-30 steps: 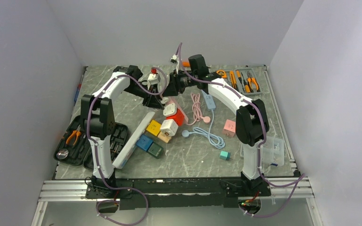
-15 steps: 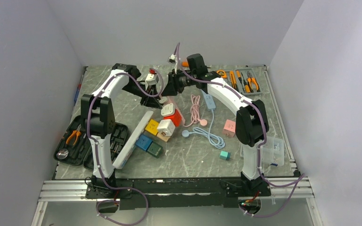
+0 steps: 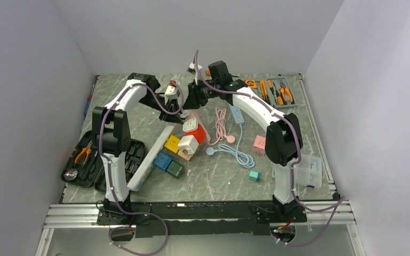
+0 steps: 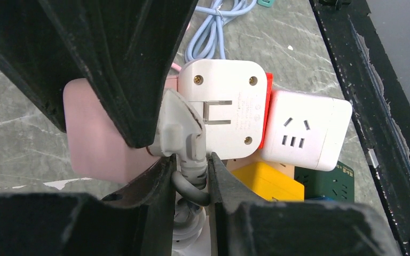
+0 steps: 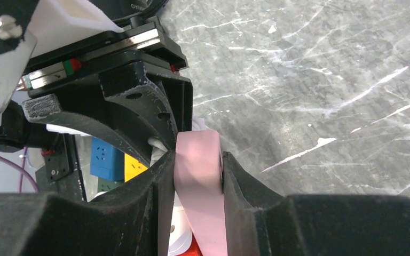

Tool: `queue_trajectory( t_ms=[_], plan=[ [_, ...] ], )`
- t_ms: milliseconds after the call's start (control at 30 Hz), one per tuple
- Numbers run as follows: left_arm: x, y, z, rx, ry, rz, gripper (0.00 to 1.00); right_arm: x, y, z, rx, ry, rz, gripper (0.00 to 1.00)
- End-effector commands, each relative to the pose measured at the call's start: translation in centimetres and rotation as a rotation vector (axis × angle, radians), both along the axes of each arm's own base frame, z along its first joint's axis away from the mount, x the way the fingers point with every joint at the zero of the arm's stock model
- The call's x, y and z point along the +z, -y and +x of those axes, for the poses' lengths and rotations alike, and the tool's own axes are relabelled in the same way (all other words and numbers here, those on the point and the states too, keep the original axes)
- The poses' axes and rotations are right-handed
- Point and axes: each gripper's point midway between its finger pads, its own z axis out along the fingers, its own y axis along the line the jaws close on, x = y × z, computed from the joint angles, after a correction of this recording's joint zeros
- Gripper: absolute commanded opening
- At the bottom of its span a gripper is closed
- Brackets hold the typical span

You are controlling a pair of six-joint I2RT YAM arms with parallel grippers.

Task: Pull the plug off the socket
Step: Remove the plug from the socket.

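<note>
Now our left tool (image 4: 190, 176) pinches the white plug (image 4: 181, 125), seated in the pink socket (image 5: 198, 186) that our right tool (image 5: 197, 160) pinches above the far middle of the worktop (image 3: 277, 176), so we judge the pull runs straight apart.
</note>
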Motion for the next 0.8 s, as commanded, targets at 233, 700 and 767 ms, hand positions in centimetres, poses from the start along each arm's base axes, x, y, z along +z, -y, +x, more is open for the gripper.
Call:
queue_trajectory(
  t_ms=[233,700,767],
  plan=[
    [5.7,1.5,-4.6,-0.043,-0.049,-0.092,0.00,-0.6,4.9,9.0,-0.342,0.272,-0.122,0.00],
    [5.6,1.4,-5.0,-0.045,-0.052,-0.088,0.00,-0.6,8.0,10.8,-0.506,0.342,-0.209,0.00],
    [5.6,1.3,-5.1,-0.046,-0.050,-0.087,0.00,-0.6,8.3,10.9,-0.519,0.351,-0.216,0.00]
  ],
)
